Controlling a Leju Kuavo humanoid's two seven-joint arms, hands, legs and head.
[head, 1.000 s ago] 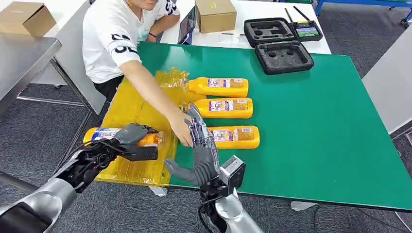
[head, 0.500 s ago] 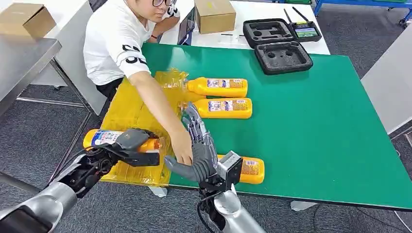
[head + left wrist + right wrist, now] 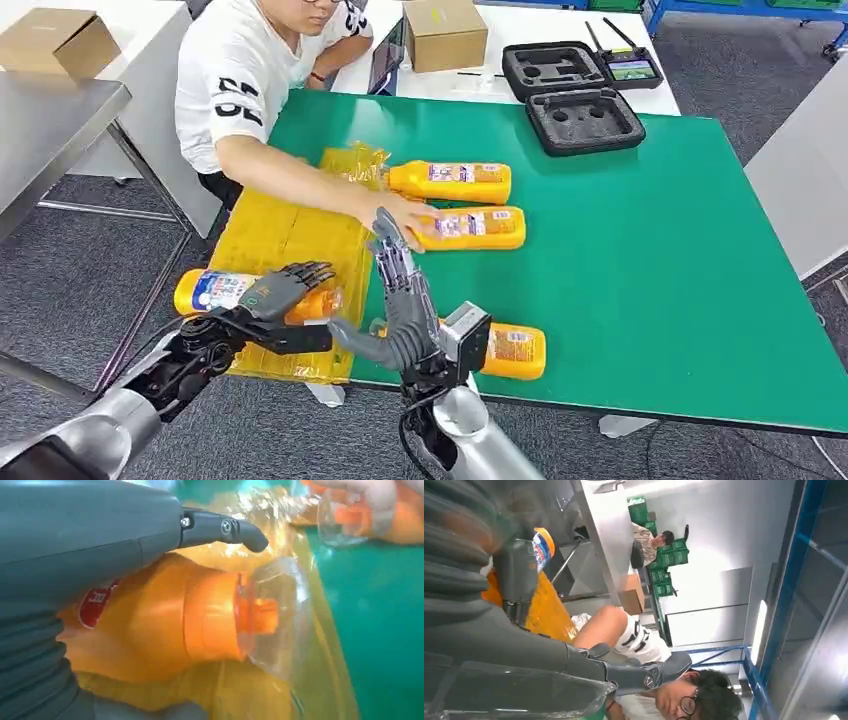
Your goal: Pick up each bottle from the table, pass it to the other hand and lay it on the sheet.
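Now my left hand (image 3: 268, 297) rests over the bottle (image 3: 215, 291) on the yellow sheet (image 3: 285, 235), fingers spread, letting go I judge. My right hand (image 3: 398, 300) stands open above the nearest bottle (image 3: 510, 350) on the green table (image 3: 650, 250). Smooth, rigid plastic, probably full and weighty: I'd grip mid-body, not the clear cap (image 3: 272, 615).

We see the left hand (image 3: 90, 545) close up over an orange bottle (image 3: 165, 625) lying on the yellow sheet (image 3: 240, 700), a dark fingertip (image 3: 245, 530) stretched out above the bottle's neck, not clearly touching. The bottle's clear cap (image 3: 275, 615) points toward the green table (image 3: 380, 630). Beyond it, blurred, a person's hand (image 3: 370, 495) rests on another orange bottle (image 3: 400, 520).
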